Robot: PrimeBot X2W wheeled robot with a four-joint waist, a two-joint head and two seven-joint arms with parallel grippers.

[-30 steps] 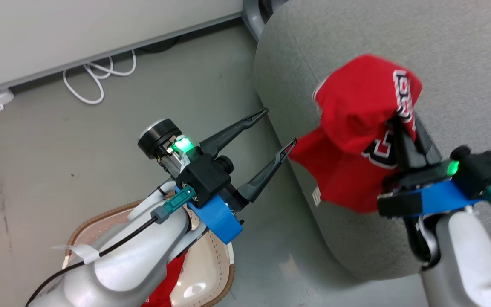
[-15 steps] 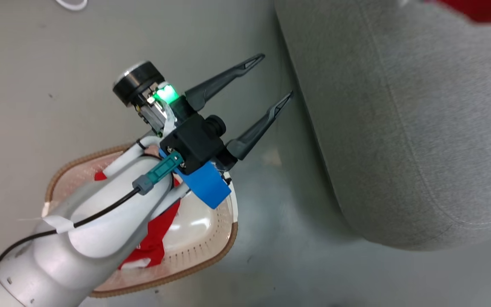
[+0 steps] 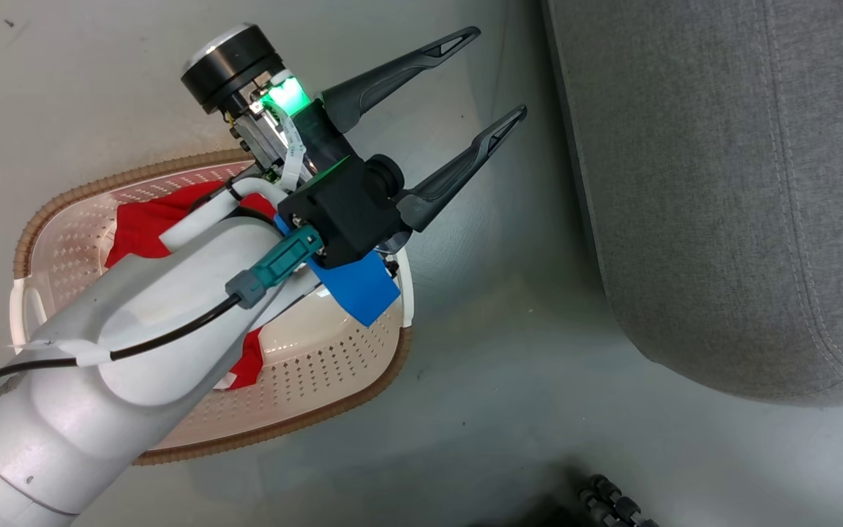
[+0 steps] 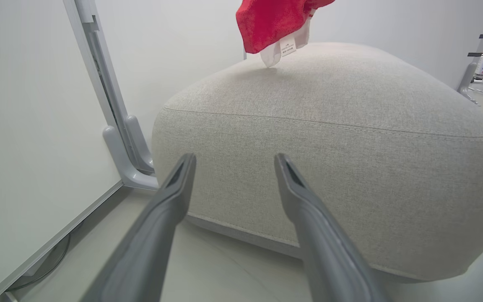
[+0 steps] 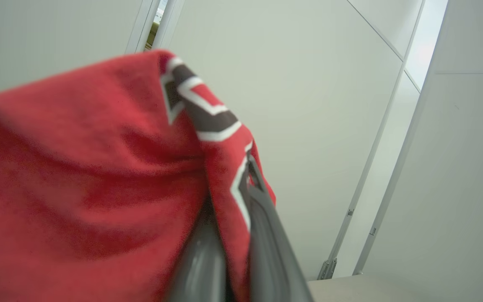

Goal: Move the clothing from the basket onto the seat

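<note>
Red clothing in basket, 8 o'clock, half under our arm | left gripper spread | right gripper pinching clothing | tag unreadable

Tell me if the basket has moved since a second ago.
No: the basket sits beside the seat with the same gap; the head view itself shifted.

The pale left forearm is covering much of the cream-white perforated plastic basket and the red clothing in it, and the large grey fabric seat is running off the head view's top and right edges. The left wrist view's top edge is cutting off a hanging red garment whose white label is showing print too small to read, while blurred red cloth is swallowing the tips of the right tool.
</note>
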